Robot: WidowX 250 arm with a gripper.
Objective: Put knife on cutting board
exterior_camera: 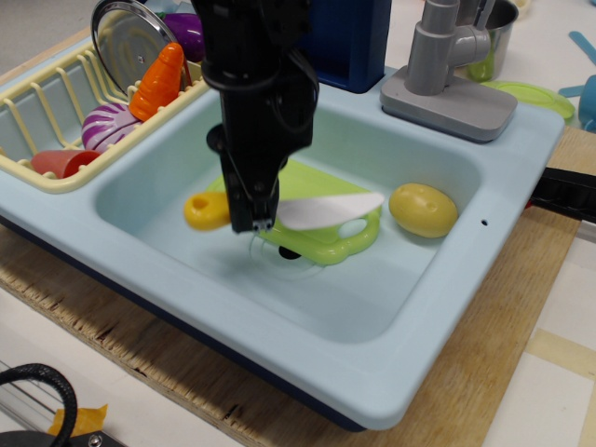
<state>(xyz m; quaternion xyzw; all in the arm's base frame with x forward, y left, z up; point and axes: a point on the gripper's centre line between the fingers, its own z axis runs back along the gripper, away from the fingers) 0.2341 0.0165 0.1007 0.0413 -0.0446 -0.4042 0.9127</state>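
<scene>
My black gripper (254, 222) hangs down into the light-blue sink and is shut on the knife (317, 211). The knife's yellow handle (206, 210) sticks out to the left and its white blade points right. I hold it lifted above the sink floor, level, with the blade over the near edge of the lime-green cutting board (321, 237). The board lies flat on the sink floor, its handle slot at the right end, and my arm hides much of its left part.
A yellow lemon (423, 209) lies in the sink right of the board. The sink wall (279, 307) surrounds the work area. A drying rack (56, 121) at left holds a carrot, a lid and other toys. A grey faucet (447, 65) stands at the back.
</scene>
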